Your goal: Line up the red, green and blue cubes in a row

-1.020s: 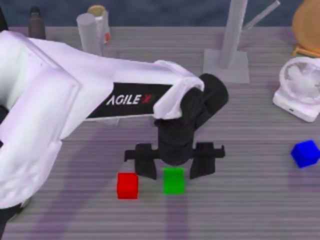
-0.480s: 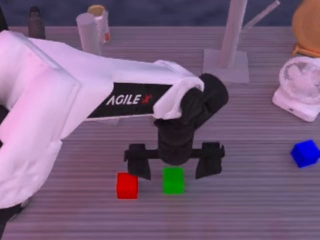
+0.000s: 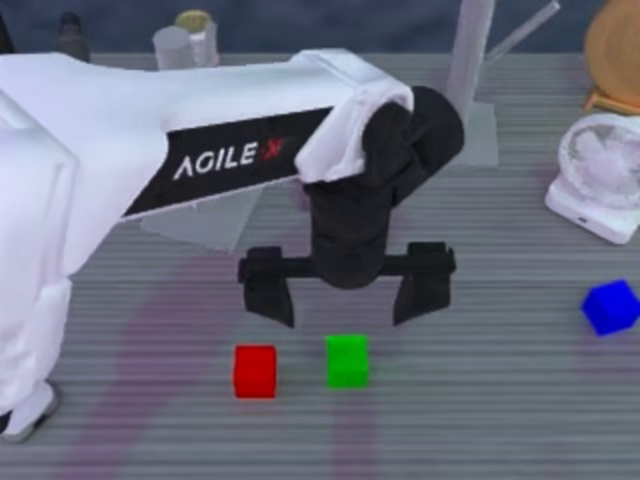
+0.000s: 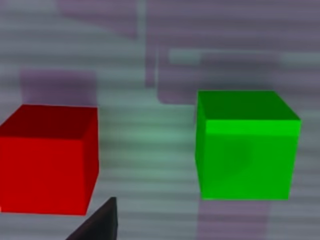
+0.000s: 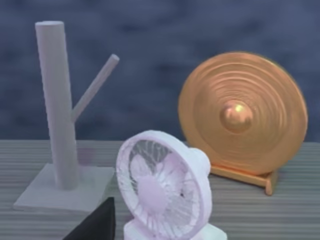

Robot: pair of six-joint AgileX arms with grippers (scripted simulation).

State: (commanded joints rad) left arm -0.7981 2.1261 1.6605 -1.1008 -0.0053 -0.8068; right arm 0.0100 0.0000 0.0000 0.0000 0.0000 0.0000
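The top camera is looking down on the table; the left wrist camera is drawing back from the same red cube and green cube.

Bare striped table lies open between the bright green cube and the deep blue cube. A narrow gap separates green from the bright red cube. The left gripper hangs spread just behind both.
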